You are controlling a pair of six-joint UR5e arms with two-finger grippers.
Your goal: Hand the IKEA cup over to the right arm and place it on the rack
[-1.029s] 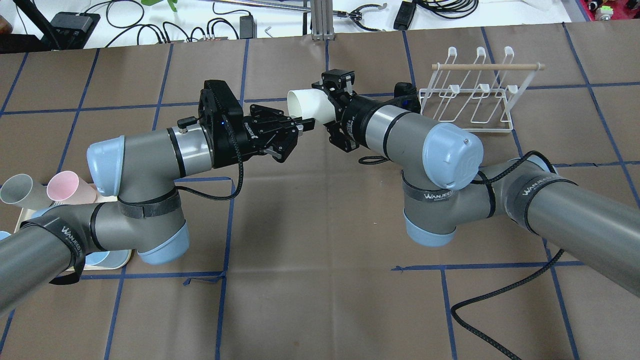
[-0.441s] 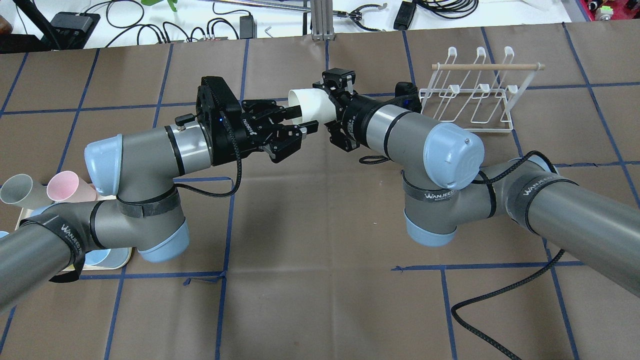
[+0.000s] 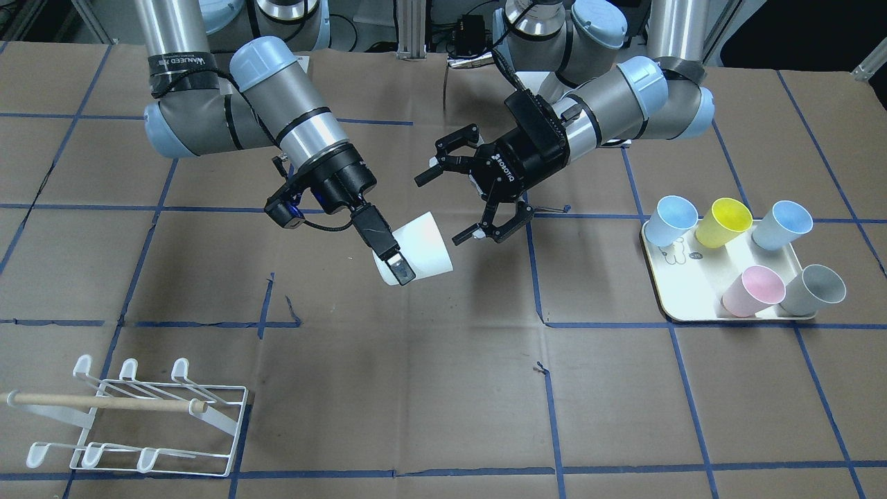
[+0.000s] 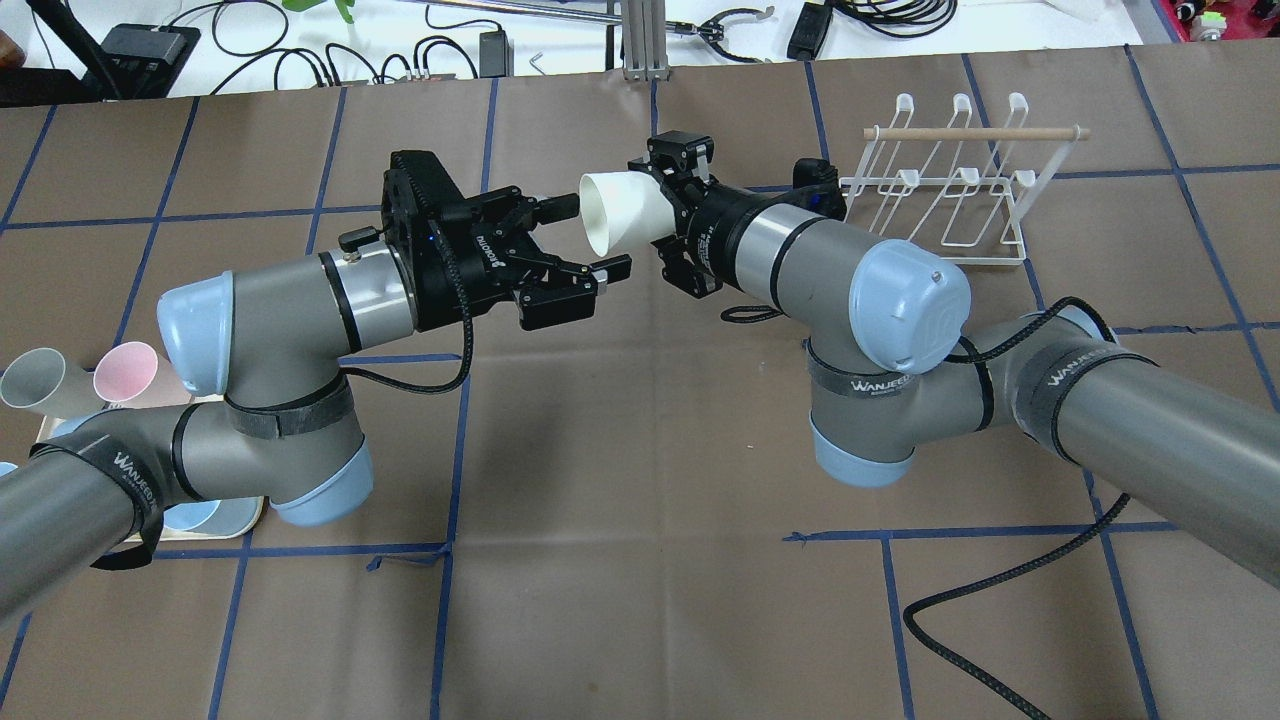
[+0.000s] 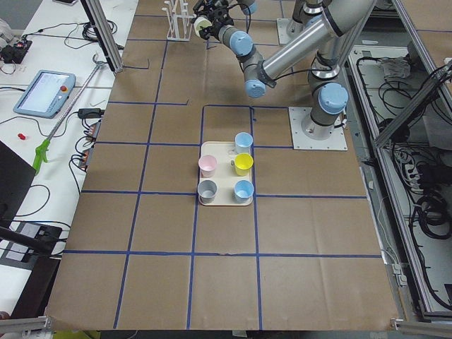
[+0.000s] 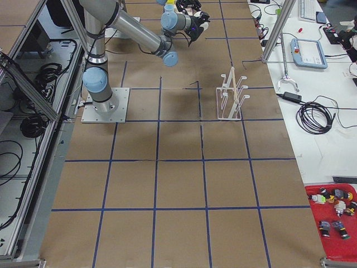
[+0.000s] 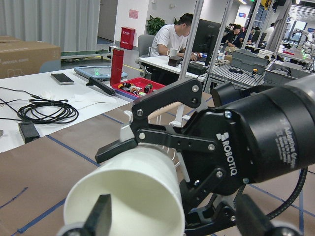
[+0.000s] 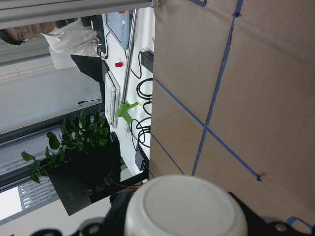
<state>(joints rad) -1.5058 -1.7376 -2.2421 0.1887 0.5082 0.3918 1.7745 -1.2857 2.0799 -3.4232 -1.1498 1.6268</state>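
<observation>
The white IKEA cup [image 4: 618,212] lies sideways in the air, its mouth toward my left gripper. My right gripper [image 4: 668,215] is shut on its base end; in the front view it [image 3: 405,263] holds the cup [image 3: 424,244] above the table. My left gripper [image 4: 585,238] is wide open, just clear of the cup's rim, also in the front view [image 3: 443,208]. The left wrist view shows the cup [image 7: 128,196] held by the right gripper's body [image 7: 221,157]. The right wrist view shows the cup's base [image 8: 184,206]. The white wire rack [image 4: 945,190] stands at the far right.
A cream tray [image 3: 682,287] with several coloured cups sits by my left arm; its pink cup [image 4: 135,375] and grey cup [image 4: 35,380] show at the overhead view's left edge. A black cable [image 4: 960,620] trails under my right arm. The rack also shows in the front view [image 3: 138,416].
My left gripper has opened and let go of the cup's rim. My right gripper keeps the cup and has turned it slightly.
</observation>
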